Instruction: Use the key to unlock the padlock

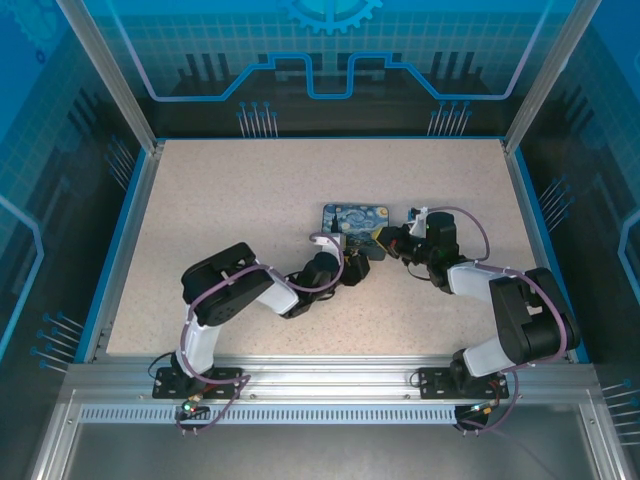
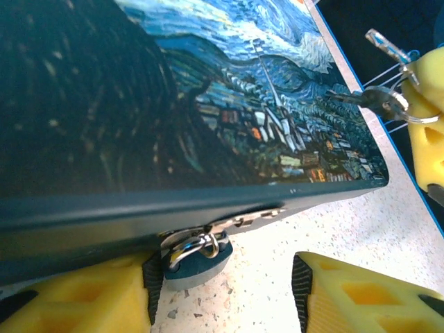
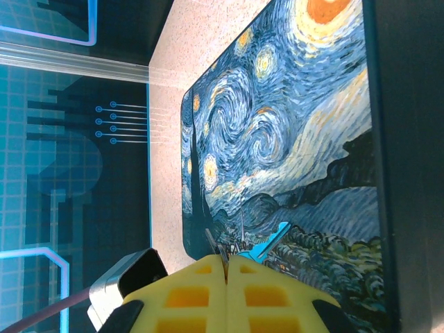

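**At box's front edge: lock sitting btw L fingers, key waiting off to the R**

Under the front edge of the dark flat box w/ the swirly blue-and-yellow painting on its lid [image 1: 360, 222], the tiny dark blue metal padlock [image 2: 198, 262] is hanging by its thin loop from a small silver clasp [image 2: 243, 220]. Its body is pointing down at the speckled beige table [image 1: 250, 200]. I can't see the keyhole.

The left gripper [image 2: 223, 281] is sitting right at that edge w/ its yellow foam fingers [image 2: 361, 298] spread wide apart. The padlock is lying btw them, much closer to one finger, and neither is touching it as far as I can tell.

The right gripper [image 3: 225, 267] is pinching its two yellow fingers tight together on the small silver key [image 2: 378, 103], which has a ring on it. The key is poking out over the box's R corner, up at lid height. Its long part is pointing across the lid, not down at the lock.

So the L arm is nearer the lock and the R arm has the key. From the key, the lock is lying lower down and off toward the L arm, along the box's near side. My guess for next: the L fingers are needing to close on the lock and hold it steady. Then the key is needing to drop, slide over and turn to line up w/ the keyhole.
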Tool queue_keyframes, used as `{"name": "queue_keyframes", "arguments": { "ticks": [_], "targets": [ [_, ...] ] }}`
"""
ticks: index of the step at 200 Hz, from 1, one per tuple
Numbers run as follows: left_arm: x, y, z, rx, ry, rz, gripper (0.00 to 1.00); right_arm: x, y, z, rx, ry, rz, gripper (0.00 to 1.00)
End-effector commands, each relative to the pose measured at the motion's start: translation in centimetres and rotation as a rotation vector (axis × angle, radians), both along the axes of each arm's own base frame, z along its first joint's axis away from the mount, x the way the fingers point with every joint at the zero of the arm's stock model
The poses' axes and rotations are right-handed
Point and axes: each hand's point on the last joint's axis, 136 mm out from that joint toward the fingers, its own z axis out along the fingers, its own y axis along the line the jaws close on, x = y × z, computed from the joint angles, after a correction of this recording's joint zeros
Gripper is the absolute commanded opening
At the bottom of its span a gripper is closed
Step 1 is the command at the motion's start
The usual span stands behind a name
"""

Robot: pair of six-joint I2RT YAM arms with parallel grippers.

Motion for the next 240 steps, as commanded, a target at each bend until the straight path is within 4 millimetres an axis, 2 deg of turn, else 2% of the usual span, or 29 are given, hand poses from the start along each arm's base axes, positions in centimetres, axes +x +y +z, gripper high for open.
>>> {"name": "queue_keyframes", "arguments": {
  "ticks": [1,67,104,129,217,240],
  "targets": [
    [-0.2,0.3,-1.9,0.058,0.033,0.052,0.49,0.8,-0.3,0.3,0.006,-0.012,-0.016,0.0],
    [0.1,-0.8,-2.4,0.138,0.031,0.034,0.47,0.9,-0.3,0.2,0.007,-0.008,-0.018,0.0],
    [0.4,-1.2,-1.7,0.091,0.012,0.043,0.36,0.9,-0.3,0.0,0.007,-0.004,-0.02,0.0],
    [0.6,-1.3,-1.1,0.058,0.01,0.054,0.35,0.9,-0.2,0.0,0.008,-0.002,-0.017,0.0],
    [0.5,-1.8,0.3,-0.148,0.029,0.085,0.47,1.0,-0.3,-0.3,0.006,0.002,-0.018,0.0],
    [0.5,-2.1,0.5,-0.182,0.032,0.079,0.47,1.0,-0.4,-0.4,0.005,0.006,-0.022,0.0]
  ]
}}
